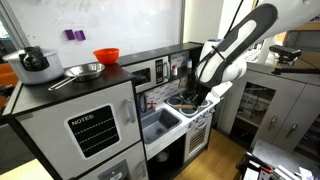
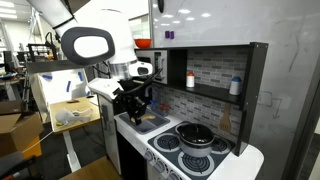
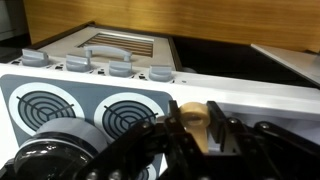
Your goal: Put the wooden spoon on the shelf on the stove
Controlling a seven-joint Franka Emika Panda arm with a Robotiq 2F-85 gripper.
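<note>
My gripper [image 3: 198, 112] is shut on the wooden spoon [image 3: 195, 125]; its pale bowl shows between the two black fingers in the wrist view. Below it lies the toy stove [image 3: 130, 110], with ringed burners and a black pot [image 3: 50, 155] on one of them. In both exterior views the gripper [image 1: 196, 96] [image 2: 135, 102] hangs over the play kitchen beside the stove [image 2: 190, 152] and the black pot [image 2: 197, 134]. The shelf [image 2: 212, 97] runs along the tiled back wall above the stove, apart from the gripper.
A white bottle [image 2: 235, 87] stands on the shelf. A sink [image 1: 160, 122] sits next to the stove. On the tall toy fridge are a grey pot [image 1: 35, 62], a metal pan [image 1: 85, 71] and a red bowl [image 1: 106, 56]. Grey knobs [image 3: 120, 68] line the stove's edge.
</note>
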